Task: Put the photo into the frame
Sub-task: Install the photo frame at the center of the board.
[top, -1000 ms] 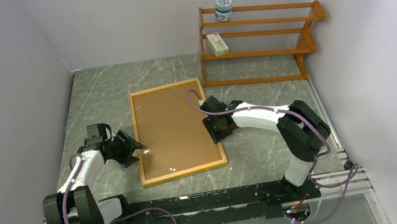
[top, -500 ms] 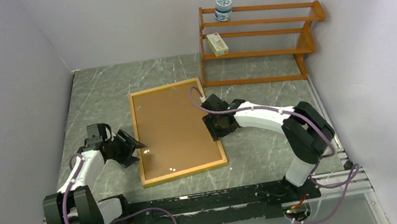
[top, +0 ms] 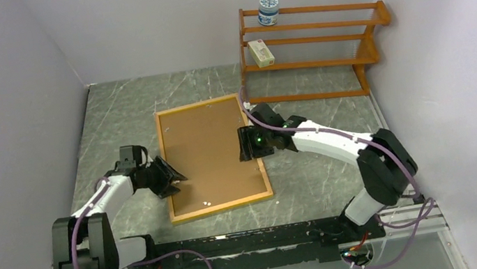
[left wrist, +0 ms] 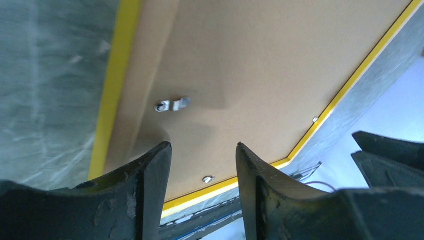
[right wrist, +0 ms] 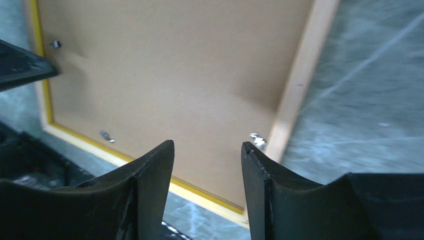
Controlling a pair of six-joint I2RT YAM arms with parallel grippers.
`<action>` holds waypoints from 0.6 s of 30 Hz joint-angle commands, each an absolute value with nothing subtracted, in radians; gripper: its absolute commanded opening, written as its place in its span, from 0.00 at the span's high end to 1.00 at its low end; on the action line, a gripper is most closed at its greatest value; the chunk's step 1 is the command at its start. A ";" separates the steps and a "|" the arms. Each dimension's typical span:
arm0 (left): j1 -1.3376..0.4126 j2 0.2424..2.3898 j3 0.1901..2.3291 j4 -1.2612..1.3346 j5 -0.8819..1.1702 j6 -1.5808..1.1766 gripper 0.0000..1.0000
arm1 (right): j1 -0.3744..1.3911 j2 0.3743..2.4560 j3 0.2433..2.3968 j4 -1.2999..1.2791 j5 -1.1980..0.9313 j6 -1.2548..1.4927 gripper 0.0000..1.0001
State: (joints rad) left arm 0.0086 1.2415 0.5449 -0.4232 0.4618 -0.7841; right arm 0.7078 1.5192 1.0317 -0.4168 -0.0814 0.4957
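The frame lies face down with the brown board in it, no photo to be seen, and the left gripper and right gripper hang over its sides, fingers apart and empty, likely to turn the little clips next.

The frame lies flat on the counter, near its middle, back side up. It is a large, thin rectangle with narrow rails of plain light wood. Its long sides run away from the near edge and it is turned slightly, so the near end sits a little further right than the far end. In the wrist views a bright yellow strip shows along its outer edge. A plain brown backing board fills the opening from rail to rail. Small metal clips sit on the board close to the rails, several of them near the near end.
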 commanded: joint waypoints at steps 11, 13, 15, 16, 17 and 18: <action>-0.109 1.128 0.654 -0.591 0.160 -0.806 0.25 | 0.830 1.731 1.101 -0.147 -0.269 0.855 0.50; -0.109 1.106 0.676 -0.627 0.079 -0.803 0.18 | 0.850 1.765 1.126 -0.134 -0.260 0.885 0.50; -0.109 1.109 0.671 -0.624 0.035 -0.799 0.14 | 0.872 1.801 1.159 -0.130 -0.246 0.902 0.51; -0.109 1.122 0.662 -0.602 0.022 -0.803 0.13 | 0.881 1.818 1.178 -0.135 -0.240 0.908 0.51; -0.109 1.143 0.656 -0.579 0.021 -0.801 0.14 | 0.889 1.837 1.201 -0.141 -0.233 0.915 0.51; -0.109 1.170 0.655 -0.560 0.029 -0.798 0.15 | 0.896 1.852 1.216 -0.145 -0.229 0.918 0.52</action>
State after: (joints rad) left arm -0.1062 1.1172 0.6510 -0.5636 0.1287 -0.8135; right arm 0.8696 1.8168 1.1290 -0.1905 -0.2615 0.8616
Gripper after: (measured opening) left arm 0.860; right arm 0.489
